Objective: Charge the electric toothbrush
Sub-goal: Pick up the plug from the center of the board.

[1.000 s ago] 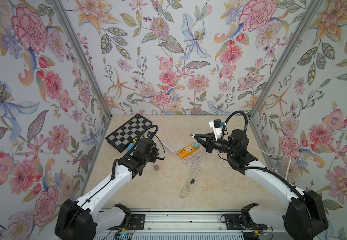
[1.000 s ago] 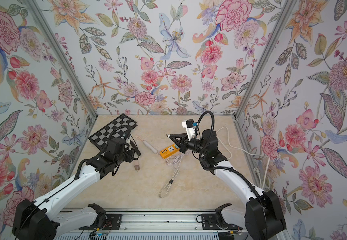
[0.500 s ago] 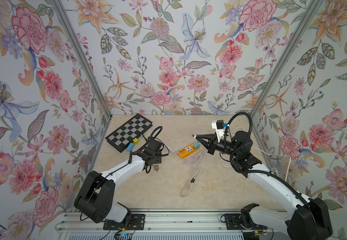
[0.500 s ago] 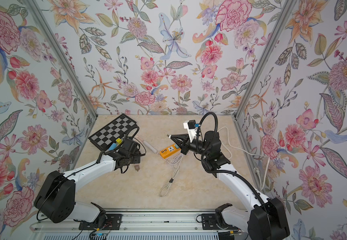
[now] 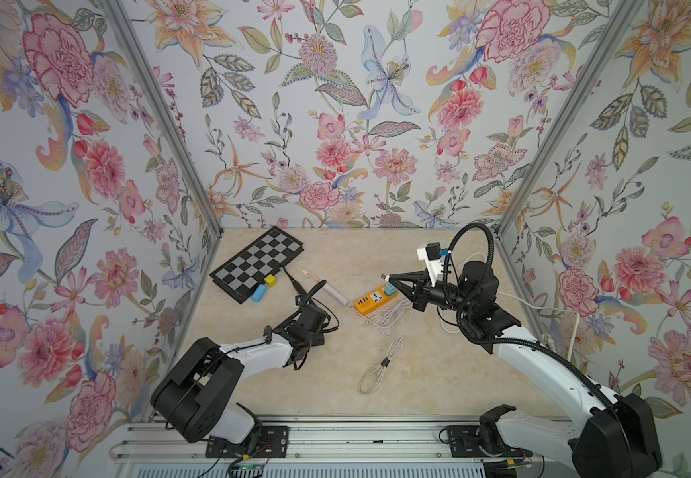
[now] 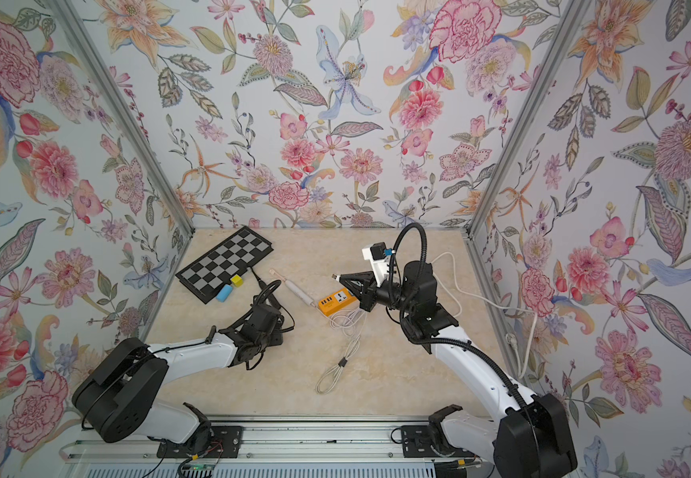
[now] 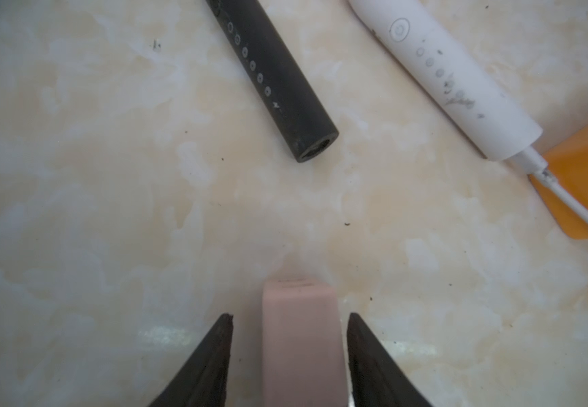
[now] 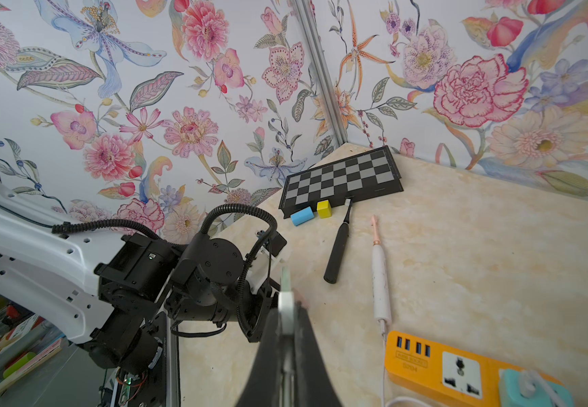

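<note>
Robot lab booth: floral wallpaper panels (image 5: 335, 103), aluminium posts (image 5: 164, 120), mounting rail (image 5: 335, 438).

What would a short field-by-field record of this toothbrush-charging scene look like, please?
Right gripper: shut on USB plug, near orange power strip
Left gripper: open, jaws flanking pink piece
White toothbrush: lying flat, white cable in its base
Black toothbrush: lying flat, no cable attached

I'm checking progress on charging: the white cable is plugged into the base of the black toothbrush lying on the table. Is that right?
No. The white cable is plugged into the base of the white toothbrush lying on the table; the black toothbrush has an empty base. The left wrist view shows it.
</note>
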`<action>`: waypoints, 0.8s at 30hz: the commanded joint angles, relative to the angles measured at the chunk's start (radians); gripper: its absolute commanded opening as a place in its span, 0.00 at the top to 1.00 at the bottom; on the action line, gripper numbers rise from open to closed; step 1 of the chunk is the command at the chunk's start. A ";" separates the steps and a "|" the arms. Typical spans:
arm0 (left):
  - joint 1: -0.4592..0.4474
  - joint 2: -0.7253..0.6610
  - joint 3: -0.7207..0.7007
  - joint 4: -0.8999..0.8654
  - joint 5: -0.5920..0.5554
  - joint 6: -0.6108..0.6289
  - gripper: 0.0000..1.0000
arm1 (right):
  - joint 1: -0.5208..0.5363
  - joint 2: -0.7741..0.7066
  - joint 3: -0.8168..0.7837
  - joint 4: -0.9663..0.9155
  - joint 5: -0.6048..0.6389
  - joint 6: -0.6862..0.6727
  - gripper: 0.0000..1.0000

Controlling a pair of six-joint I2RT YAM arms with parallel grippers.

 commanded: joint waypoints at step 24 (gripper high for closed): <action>-0.014 -0.226 0.417 -0.009 0.495 1.613 0.94 | -0.081 0.118 0.160 -0.198 -0.391 0.042 0.97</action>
